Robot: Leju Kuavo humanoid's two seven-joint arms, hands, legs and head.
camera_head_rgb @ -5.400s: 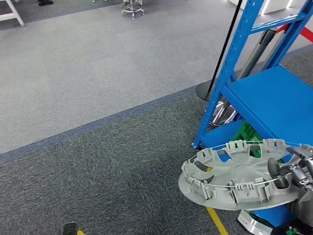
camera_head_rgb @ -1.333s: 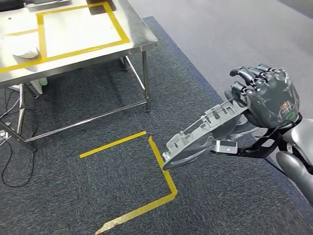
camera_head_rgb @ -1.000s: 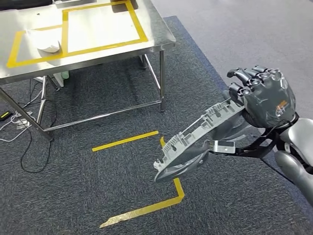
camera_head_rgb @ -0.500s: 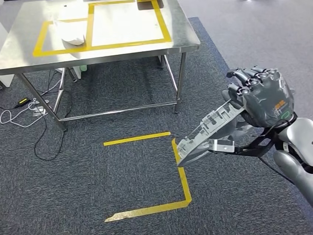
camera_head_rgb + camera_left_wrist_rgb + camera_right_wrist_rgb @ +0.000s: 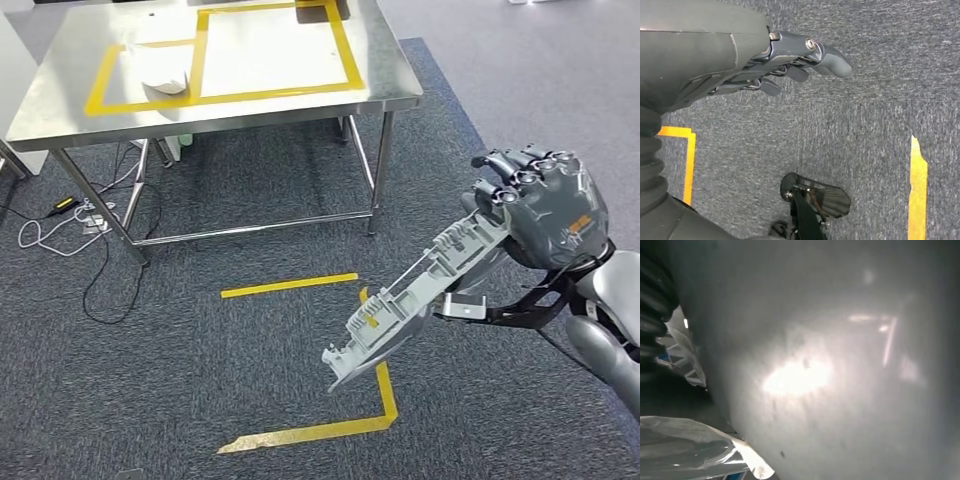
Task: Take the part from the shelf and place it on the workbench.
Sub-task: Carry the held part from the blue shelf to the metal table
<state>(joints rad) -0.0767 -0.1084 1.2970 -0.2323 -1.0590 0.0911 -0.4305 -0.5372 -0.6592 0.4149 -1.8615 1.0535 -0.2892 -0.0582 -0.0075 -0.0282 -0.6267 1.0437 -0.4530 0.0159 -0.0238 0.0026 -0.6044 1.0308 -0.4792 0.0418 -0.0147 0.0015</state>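
A: Left hand point(image 5: 753, 55), upper left of frame?
B: Fingers point(image 5: 828, 52) straight, nothing held. Grey carpet point(image 5: 866, 110) beyond, yellow tape point(image 5: 918, 190) at lower right and lower left.

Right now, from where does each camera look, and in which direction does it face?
Head view: high on the body, facing forward and down at the carpet, the yellow floor tape and the workbench; the right hand holds the part.
Left wrist view: behind the left hand, facing down at the carpet; the fingers are apart, holding nothing.
Right wrist view: behind the right hand, pressed close to the part's grey surface.
Shared: head and left wrist views both show carpet and yellow tape; head and right wrist views both show the part.
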